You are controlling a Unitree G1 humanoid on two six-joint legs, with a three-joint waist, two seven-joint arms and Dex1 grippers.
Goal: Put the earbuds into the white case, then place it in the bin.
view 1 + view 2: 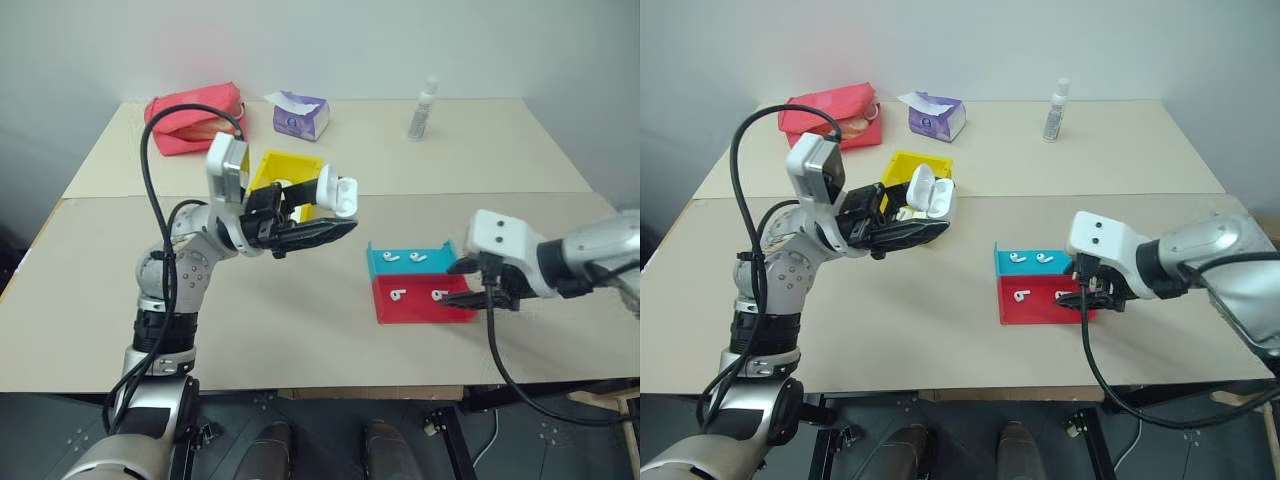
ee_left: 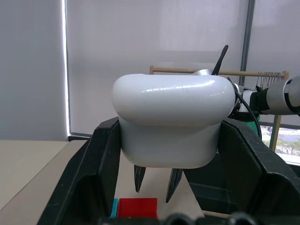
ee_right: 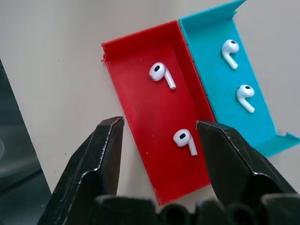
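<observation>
My left gripper [image 1: 338, 226] is shut on the white case [image 1: 337, 192] and holds it in the air, lid hinged open, just in front of the yellow bin [image 1: 278, 166]. The left wrist view has the case [image 2: 168, 122] clamped between the two black fingers [image 2: 93, 173]. Several white earbuds lie in the teal-and-red tray [image 1: 400, 310]: two in the red half [image 3: 161, 74] [image 3: 184, 139] and two in the teal half [image 3: 229, 49] [image 3: 244, 93]. My right gripper [image 3: 159, 124] stands open just above the red half, its fingers either side of the nearer earbud without touching it.
A red fabric pouch [image 1: 195, 118], a purple tissue box [image 1: 300, 115] and a small clear bottle [image 1: 424, 110] stand along the far part of the table. A seam runs across the tabletop behind the tray.
</observation>
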